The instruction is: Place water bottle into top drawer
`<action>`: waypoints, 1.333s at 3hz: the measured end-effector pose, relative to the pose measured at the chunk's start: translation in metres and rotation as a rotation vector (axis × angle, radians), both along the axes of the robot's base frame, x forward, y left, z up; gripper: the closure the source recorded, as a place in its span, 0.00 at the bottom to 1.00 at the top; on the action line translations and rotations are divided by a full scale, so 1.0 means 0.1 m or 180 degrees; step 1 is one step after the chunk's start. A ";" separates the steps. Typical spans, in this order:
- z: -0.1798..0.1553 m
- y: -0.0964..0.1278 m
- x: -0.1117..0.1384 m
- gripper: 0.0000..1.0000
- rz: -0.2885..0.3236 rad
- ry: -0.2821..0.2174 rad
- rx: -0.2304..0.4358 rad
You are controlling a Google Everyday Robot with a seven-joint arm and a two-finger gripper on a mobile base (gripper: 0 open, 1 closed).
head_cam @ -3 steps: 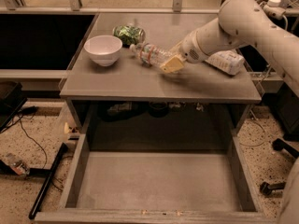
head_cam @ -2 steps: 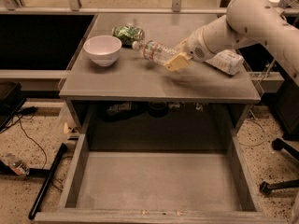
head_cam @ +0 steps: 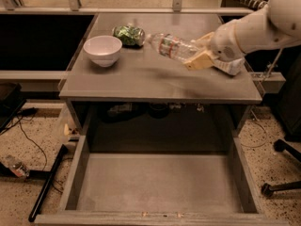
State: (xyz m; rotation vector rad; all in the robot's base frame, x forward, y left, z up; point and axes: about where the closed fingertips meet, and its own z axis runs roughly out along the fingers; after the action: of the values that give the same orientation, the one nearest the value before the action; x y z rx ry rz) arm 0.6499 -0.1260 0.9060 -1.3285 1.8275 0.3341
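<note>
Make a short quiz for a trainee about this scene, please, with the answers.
1. What does the gripper, above the right side of the table, hold?
2. True or false: the drawer is pulled open.
3. The bowl stands: A) in the drawer, B) on the table, C) on the floor.
Key: 1 the water bottle; 2 true; 3 B.
</note>
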 end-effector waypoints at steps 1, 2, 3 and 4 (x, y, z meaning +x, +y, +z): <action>0.03 -0.35 -0.36 1.00 -0.0031 -0.0049 -0.0063; -0.01 -0.64 -0.78 1.00 -0.0047 -0.0063 -0.0119; -0.08 -0.82 -1.18 1.00 -0.0087 -0.0071 -0.0131; -0.18 -0.90 -1.54 1.00 -0.0100 -0.0070 -0.0140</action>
State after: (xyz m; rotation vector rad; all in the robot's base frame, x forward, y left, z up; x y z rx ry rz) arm 0.4955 -0.2163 0.8884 -1.3269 1.8449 0.2630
